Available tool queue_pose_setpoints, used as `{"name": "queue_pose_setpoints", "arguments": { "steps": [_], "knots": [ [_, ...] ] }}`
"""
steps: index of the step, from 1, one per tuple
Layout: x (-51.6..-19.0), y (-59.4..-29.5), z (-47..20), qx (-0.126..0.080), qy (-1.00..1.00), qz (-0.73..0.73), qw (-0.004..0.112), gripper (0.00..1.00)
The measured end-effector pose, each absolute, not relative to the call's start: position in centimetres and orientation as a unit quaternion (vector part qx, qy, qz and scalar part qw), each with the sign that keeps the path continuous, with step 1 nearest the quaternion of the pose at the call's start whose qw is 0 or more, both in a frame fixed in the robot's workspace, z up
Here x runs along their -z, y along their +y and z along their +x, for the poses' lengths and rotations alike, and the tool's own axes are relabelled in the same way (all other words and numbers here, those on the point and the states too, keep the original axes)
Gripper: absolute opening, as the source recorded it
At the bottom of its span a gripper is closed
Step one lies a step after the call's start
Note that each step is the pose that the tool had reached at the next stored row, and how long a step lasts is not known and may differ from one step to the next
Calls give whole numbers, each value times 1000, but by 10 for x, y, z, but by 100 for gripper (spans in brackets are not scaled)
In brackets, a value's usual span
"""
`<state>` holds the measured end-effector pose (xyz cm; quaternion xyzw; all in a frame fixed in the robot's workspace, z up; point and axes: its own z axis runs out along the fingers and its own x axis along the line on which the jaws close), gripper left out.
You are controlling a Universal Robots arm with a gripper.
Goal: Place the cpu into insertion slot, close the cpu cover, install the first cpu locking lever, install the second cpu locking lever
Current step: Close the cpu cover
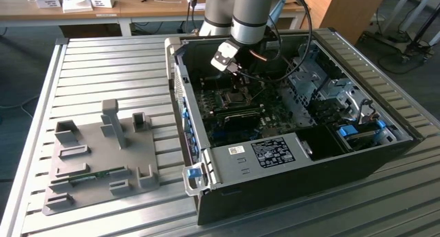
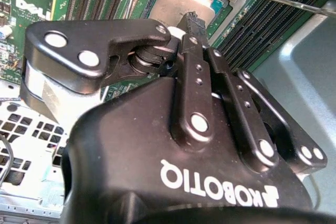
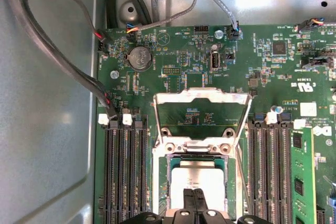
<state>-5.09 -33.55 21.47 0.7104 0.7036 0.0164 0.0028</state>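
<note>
Gripper, fingers clenched together with nothing between them, is poised tip-down over the cpu. Whether it touches the chip cannot be told. The cpu lies flat in its socket on the green motherboard. The cpu cover stands swung open on its hinge at the socket edge away from the gripper, with the board visible through its window. Black memory slots flank the socket. In the exterior view the arm reaches down into the open computer case on the ribbed counter. A grey fixture plate lies at the exterior view's left.
</note>
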Motion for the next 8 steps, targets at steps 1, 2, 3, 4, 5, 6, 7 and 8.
{"name": "queue_pose_setpoints", "arguments": {
  "steps": [1, 2, 3, 4, 5, 6, 7, 8],
  "knots": [
    [-215, -336, -51, -16, 704, 710, 3, 11],
    [-215, -336, -51, -16, 704, 710, 3, 11],
    [-215, -336, -51, -16, 704, 710, 3, 11],
    [-215, -336, -51, -16, 704, 710, 3, 11],
    [-215, -336, -51, -16, 704, 710, 3, 11],
    [-216, -336, -51, -16, 704, 710, 3, 11],
    [-217, -336, -51, -16, 704, 710, 3, 11],
    [-218, -336, -51, -16, 704, 710, 3, 11]
  ]
}}
